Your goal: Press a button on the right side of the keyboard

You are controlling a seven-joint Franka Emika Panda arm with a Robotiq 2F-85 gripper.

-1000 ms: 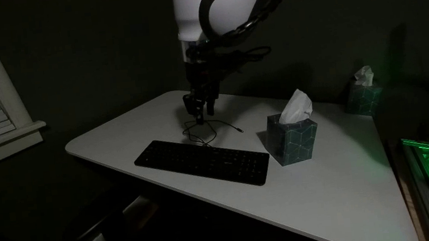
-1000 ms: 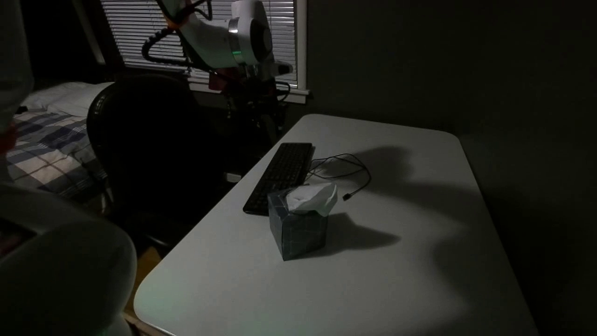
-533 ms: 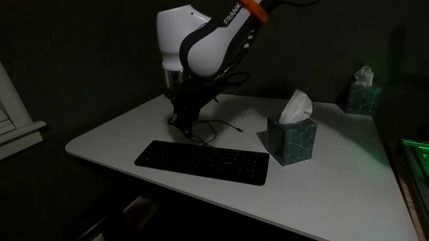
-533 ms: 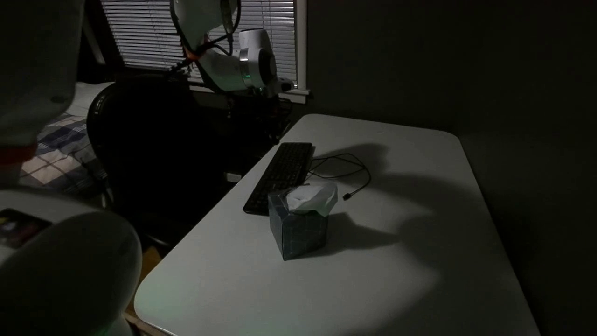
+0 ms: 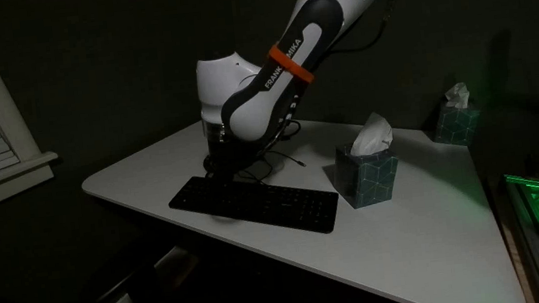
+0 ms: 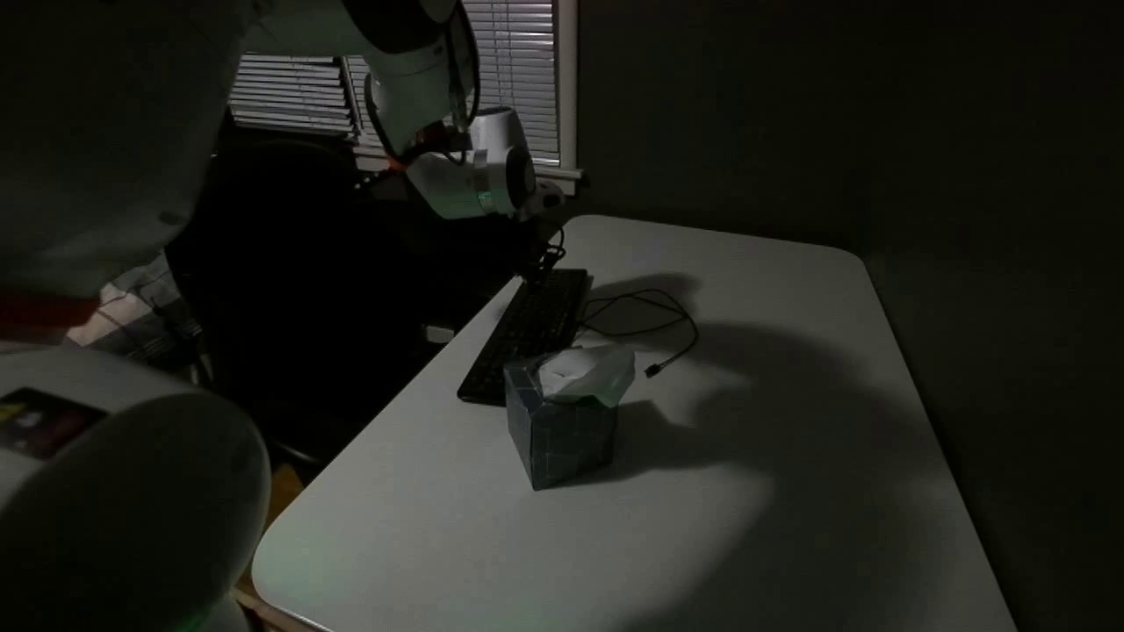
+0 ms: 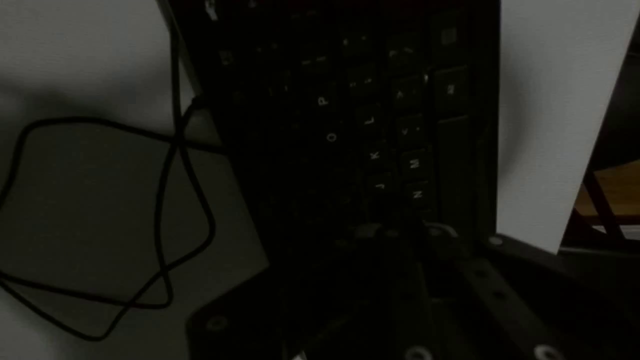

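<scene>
The black keyboard (image 5: pixel 274 205) lies flat on the table, and its number pad end (image 5: pixel 317 211) points toward the tissue box. My gripper (image 5: pixel 218 181) hangs low, pointing down, over the opposite half in an exterior view; in an exterior view it is a dark shape at the far end of the keyboard (image 6: pixel 531 320). In the wrist view the gripper's dark tips (image 7: pixel 397 220) are together, with nothing seen between them. They sit just below the J and N keys (image 7: pixel 418 194). Whether they touch the keys is too dark to tell. The right-hand keys (image 7: pixel 400 55) run toward the picture's top.
A teal tissue box (image 5: pixel 373 178) stands close by the number pad end, hiding part of it in an exterior view. The thin cable (image 7: pixel 165 200) lies looped beside the keyboard. Another tissue box (image 5: pixel 457 123) is farther back. A dark chair (image 6: pixel 290 263) stands beside the table (image 6: pixel 421 509).
The arm has come down and forward from above the cable to the keyboard. The gripper's fingers have come together. Keyboard and tissue boxes have stayed put.
</scene>
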